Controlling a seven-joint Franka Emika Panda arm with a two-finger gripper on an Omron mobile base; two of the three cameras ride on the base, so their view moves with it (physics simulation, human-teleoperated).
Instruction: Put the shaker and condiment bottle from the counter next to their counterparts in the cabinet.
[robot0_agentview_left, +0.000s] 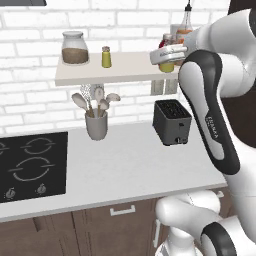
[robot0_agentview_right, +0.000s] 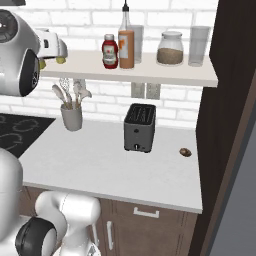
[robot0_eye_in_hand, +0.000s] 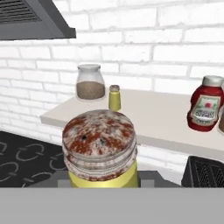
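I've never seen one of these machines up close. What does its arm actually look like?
The arm is a chain of rounded, glossy white shells joined by dark grey, nearly black joints, with small grey lettering printed down one segment. A round dark cap closes a joint in the right base view. The pincer's body is a pale, blocky white piece. No loose cables show.

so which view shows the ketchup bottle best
The right base view: the ketchup bottle stands whole on the shelf, touching the orange bottle. The hand view shows it at the right edge, label readable. In the left base view the arm hides most of it.
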